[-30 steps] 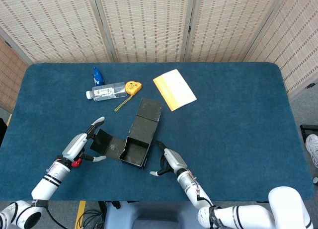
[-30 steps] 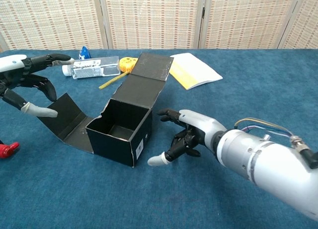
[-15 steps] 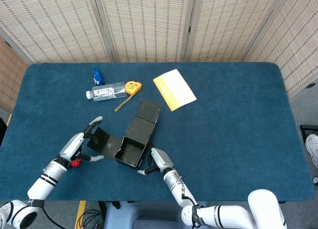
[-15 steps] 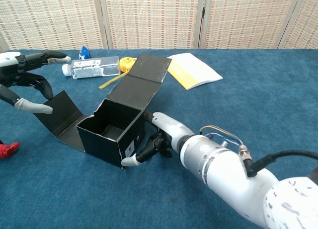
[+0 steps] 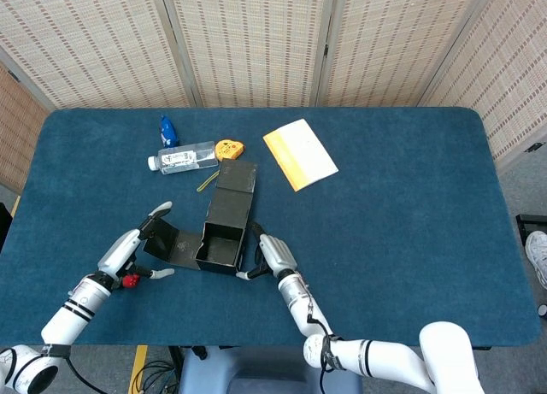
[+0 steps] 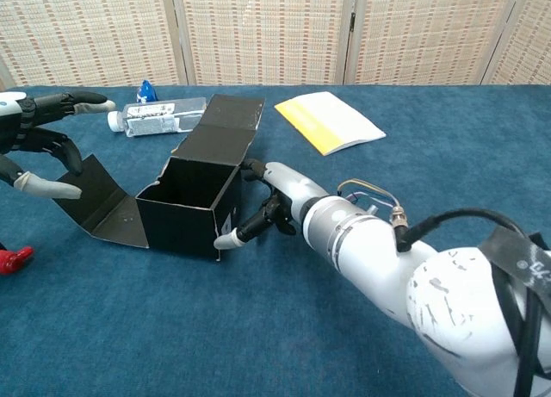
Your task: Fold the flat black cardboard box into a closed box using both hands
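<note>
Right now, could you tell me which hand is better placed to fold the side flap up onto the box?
Probably the left hand: it hovers open right at the side flap that lies outward. The right hand touches the opposite wall of the box.

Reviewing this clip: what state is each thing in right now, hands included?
black cardboard box: upright, top open, lid flap raised behind, side flap spread left
left hand: fingers apart, at the side flap
right hand: fingers against the box's right wall
water bottle: lying on its side
booklet: closed, flat
</note>
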